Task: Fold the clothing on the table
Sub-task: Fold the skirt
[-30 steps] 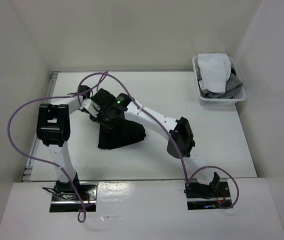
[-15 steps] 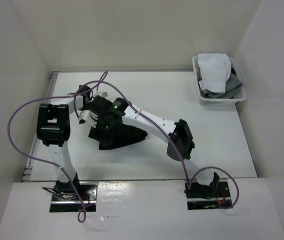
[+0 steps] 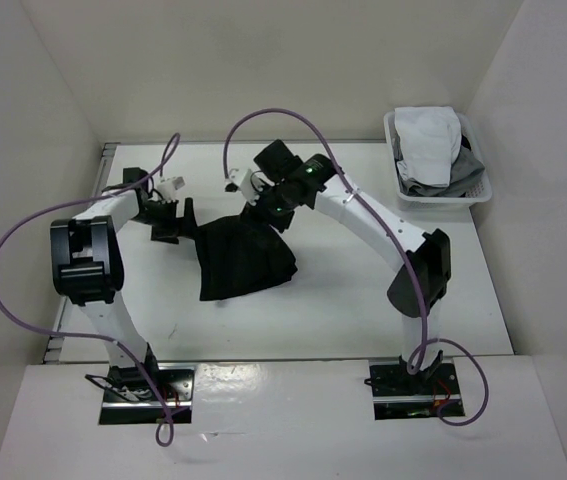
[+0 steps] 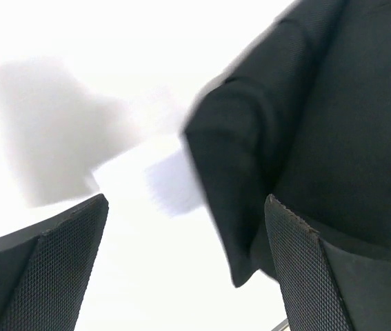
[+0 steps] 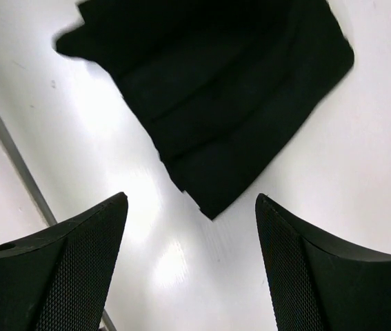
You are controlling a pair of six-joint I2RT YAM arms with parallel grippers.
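Note:
The clothing (image 3: 248,260), a black pleated skirt, lies folded in a compact shape on the white table (image 3: 353,290), left of centre. My left gripper (image 3: 176,222) sits at its far-left corner, open. In the left wrist view (image 4: 186,200) a corner of the skirt (image 4: 319,117) hangs loose by the right finger (image 4: 305,276), not pinched. My right gripper (image 3: 261,205) hovers over the skirt's far edge, open. In the right wrist view (image 5: 192,197) the skirt (image 5: 216,89) lies flat ahead of the fingers, and only bare table lies between them.
A white basket (image 3: 441,203) holding white and grey garments (image 3: 428,135) stands at the far right corner. A metal rail (image 3: 55,340) runs along the table's left edge. White walls enclose the table at the back and on both sides.
Both grippers have opened and let go of the skirt, which now lies folded. The left arm has drawn back to the left, and the right arm has swung up and away toward the far side.

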